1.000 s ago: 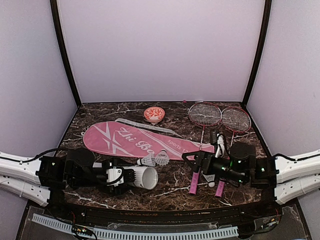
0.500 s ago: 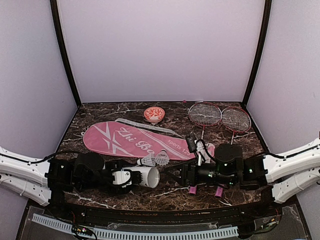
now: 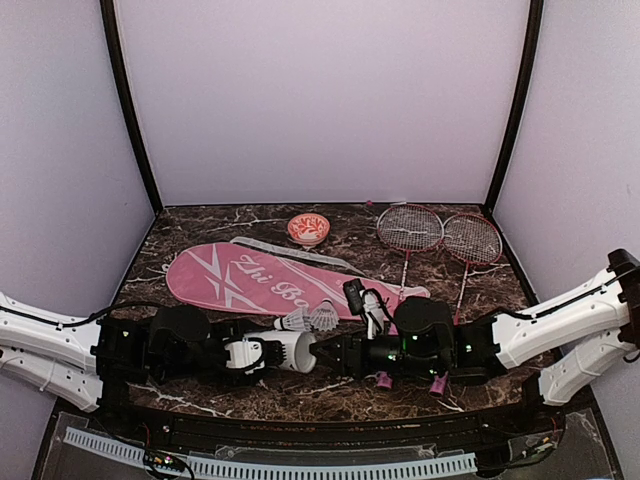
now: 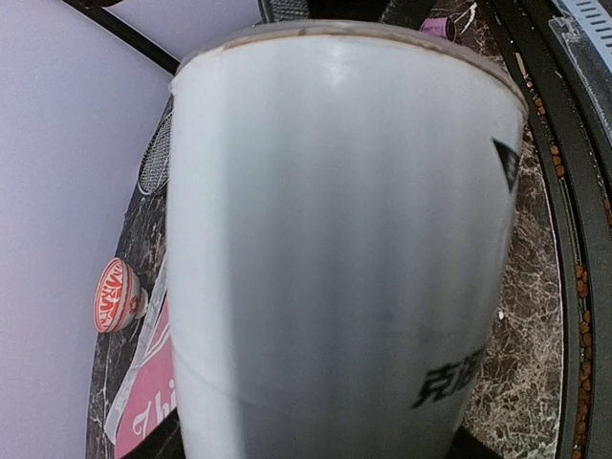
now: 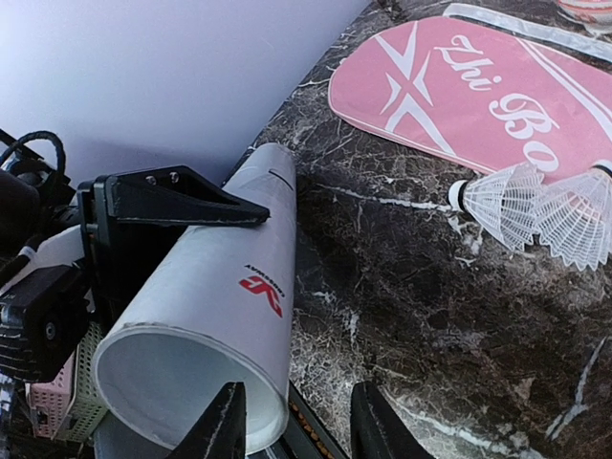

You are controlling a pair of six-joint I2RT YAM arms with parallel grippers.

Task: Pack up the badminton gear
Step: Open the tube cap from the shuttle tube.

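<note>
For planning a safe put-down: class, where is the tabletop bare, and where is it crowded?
Bare: back left corner, left of bowl, behind racket cover; strip between bowl and rackets. Crowded: front centre, around tube and shuttlecocks.

The left gripper (image 3: 258, 353) clasps a white tube (image 3: 285, 352) that is held on its side above the marble table (image 3: 200, 235), open mouth pointing away from that hand toward the right gripper (image 3: 325, 353). The right gripper reaches across and sits just in front of the tube's mouth; from above its fingers cannot be told apart. Just beyond both grippers lie two shuttlecocks (image 3: 308, 319), side by side and touching. Past them, farther from the hands, stretches a pink racket cover (image 3: 250, 280), with a small red-and-white bowl (image 3: 308, 229) beyond it. Two rackets (image 3: 440, 233) lie beyond the right arm, and their pink handles (image 3: 383, 380) poke out under it.
</note>
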